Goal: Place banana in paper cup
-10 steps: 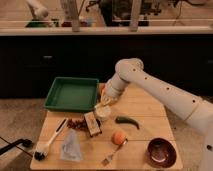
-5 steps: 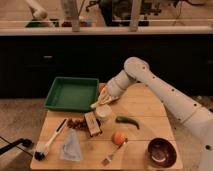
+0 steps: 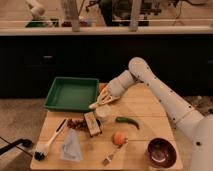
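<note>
My gripper is at the middle of the wooden table, just right of the green tray. It is shut on the banana, a slim pale yellow fruit that sticks out down and to the left from the fingers. The paper cup, short and white, stands upright on the table directly below the gripper. The banana's tip hangs just above the cup's rim on its left side.
A green tray sits at the back left. A green pepper, an orange fruit, a fork and a dark brown bowl lie to the right. A snack bar, a plastic bag and a brush lie to the left.
The arm's upper joint has swung to the right and the wrist has tilted. The gripper has stayed over the cup with the banana in it.
</note>
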Controlling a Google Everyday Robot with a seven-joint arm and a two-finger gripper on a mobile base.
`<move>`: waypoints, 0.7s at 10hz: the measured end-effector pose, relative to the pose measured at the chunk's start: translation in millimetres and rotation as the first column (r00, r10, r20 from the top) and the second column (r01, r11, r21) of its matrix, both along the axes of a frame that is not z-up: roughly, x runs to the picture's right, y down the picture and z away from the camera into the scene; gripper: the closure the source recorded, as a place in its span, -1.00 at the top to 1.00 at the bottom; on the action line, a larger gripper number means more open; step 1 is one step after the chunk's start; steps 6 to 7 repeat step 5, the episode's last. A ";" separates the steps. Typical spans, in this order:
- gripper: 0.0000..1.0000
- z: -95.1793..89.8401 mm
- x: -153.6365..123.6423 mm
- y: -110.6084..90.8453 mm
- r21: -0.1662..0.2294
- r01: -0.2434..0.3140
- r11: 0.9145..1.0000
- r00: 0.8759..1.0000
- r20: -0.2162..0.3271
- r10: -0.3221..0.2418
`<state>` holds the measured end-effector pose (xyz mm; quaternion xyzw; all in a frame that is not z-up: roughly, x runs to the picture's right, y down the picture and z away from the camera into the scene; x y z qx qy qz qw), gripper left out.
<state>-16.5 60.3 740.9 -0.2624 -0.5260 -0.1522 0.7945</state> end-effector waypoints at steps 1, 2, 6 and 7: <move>-1.00 -2.9 -0.9 -0.1 -0.014 -0.015 1.000 0.999 0.037 0.016; -1.00 -5.6 -0.3 0.6 -0.026 -0.033 0.999 0.997 0.069 0.034; -1.00 -9.0 1.8 4.9 -0.069 -0.110 0.992 0.977 0.178 0.120; -1.00 -9.0 1.8 4.9 -0.069 -0.110 0.992 0.977 0.178 0.120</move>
